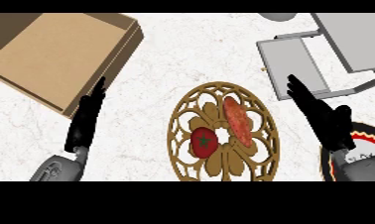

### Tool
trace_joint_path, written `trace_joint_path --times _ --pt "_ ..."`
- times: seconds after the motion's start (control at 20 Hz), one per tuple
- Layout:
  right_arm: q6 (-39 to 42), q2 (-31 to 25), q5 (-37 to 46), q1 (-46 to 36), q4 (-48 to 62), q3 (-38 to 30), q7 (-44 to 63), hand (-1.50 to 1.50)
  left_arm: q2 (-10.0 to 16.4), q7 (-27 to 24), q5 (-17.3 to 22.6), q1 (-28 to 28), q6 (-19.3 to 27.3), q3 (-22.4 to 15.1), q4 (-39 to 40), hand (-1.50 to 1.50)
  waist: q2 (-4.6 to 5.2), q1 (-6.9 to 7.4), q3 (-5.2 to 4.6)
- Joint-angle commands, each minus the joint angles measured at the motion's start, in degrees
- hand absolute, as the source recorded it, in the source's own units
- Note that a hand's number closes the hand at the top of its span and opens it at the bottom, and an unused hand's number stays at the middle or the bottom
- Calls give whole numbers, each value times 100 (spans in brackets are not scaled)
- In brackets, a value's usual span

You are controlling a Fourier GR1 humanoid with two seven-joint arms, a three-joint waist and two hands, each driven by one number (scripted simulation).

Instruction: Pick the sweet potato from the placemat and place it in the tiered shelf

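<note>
An orange-red sweet potato lies on the right half of a round gold openwork placemat in the lower middle of the head view. The grey tiered shelf stands at the upper right. My right hand is open, fingers straight and pointing up-left, to the right of the placemat and just below the shelf's lower tier; it holds nothing. At the lower left my left hand is open too, fingers up, at the right edge of the cardboard box.
A red tomato sits on the placemat left of the sweet potato. A shallow brown cardboard box fills the upper left. A dark round plate shows at the lower right edge, partly under my right forearm.
</note>
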Motion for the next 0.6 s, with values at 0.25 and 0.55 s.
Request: trace_joint_path --times 0.25,0.55 --pt "-1464 1491 1111 -1730 -743 572 198 150 653 -622 652 261 -751 829 -272 0 -248 305 75" --pt "-4157 1729 3587 -920 -249 1314 1014 -150 700 -740 1084 734 -1137 1032 -349 0 -279 106 71"
